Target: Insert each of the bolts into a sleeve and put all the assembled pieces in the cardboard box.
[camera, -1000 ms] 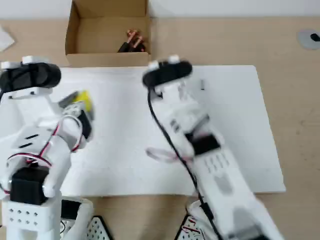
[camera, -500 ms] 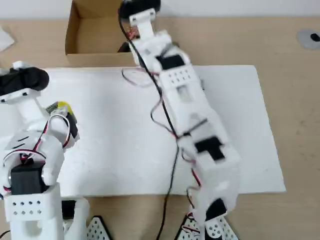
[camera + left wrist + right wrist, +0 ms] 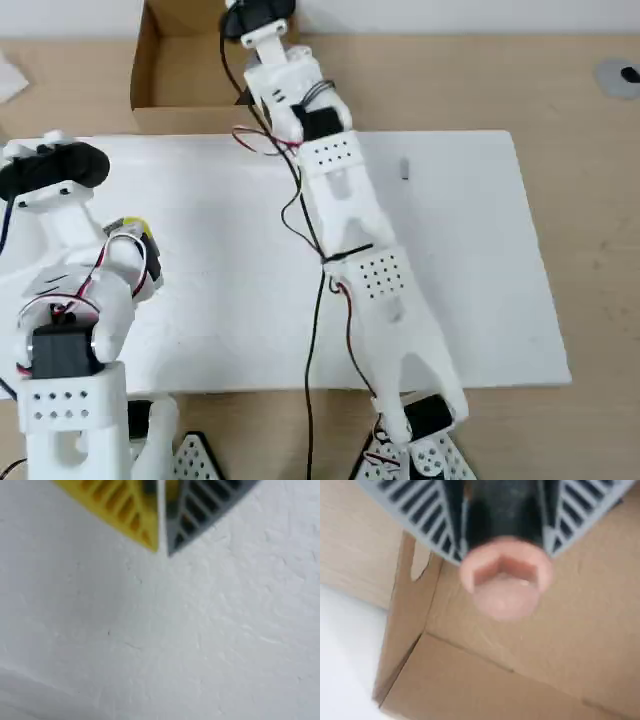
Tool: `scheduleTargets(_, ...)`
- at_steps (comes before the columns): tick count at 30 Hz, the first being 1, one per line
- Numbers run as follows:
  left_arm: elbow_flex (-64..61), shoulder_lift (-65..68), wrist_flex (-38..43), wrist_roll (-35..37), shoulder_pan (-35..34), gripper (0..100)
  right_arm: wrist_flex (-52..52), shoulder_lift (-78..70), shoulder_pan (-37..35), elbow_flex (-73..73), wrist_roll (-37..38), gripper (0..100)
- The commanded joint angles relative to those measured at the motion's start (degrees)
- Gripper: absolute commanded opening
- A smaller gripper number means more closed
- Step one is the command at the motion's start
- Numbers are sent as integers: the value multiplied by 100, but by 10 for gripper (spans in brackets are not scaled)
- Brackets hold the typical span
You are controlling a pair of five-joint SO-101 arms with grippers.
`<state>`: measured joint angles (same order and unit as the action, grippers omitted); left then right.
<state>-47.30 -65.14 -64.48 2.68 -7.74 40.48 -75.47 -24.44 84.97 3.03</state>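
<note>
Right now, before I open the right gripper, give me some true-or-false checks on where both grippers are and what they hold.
1. The right gripper is clamped on an assembled piece. True.
2. The right gripper is above the white board. False: it is above the cardboard box.
3. The left gripper is shut with nothing between its fingers. True.
4. The left gripper is above the cardboard box. False: it is above the white board.
5. A small dark part lies on the white board, off to the side of the right arm. True.
</note>
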Motion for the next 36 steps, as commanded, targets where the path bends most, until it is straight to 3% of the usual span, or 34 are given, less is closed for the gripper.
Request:
scheduleTargets(1,26,-22,44,-35,-35,6,-26,-110,-40,664,281,13)
scheduleTargets(3,26,-22,44,-35,-35,6,-26,-198,-48,690,334,36)
scheduleTargets(9,26,-22,44,-35,-44,7,26,-207,-57,699,352,236)
scheduleTargets(13,53,-22,44,-35,-35,7,237,-189,-84,769,352,250)
scheduleTargets(18,149,-22,-35,-536,352,4,1618,242,-198,1077,352,250)
scheduleTargets(21,176,-22,-229,-774,396,4,2497,1024,-198,1068,316,232)
scheduleTargets(25,149,-22,-510,-826,404,5,4088,1859,-268,1051,325,10)
scheduleTargets(30,158,-154,-756,-835,404,5,6233,2598,-295,1068,290,8)
scheduleTargets(36,-492,-1710,-659,-835,404,5,6224,4040,13,866,-26,9)
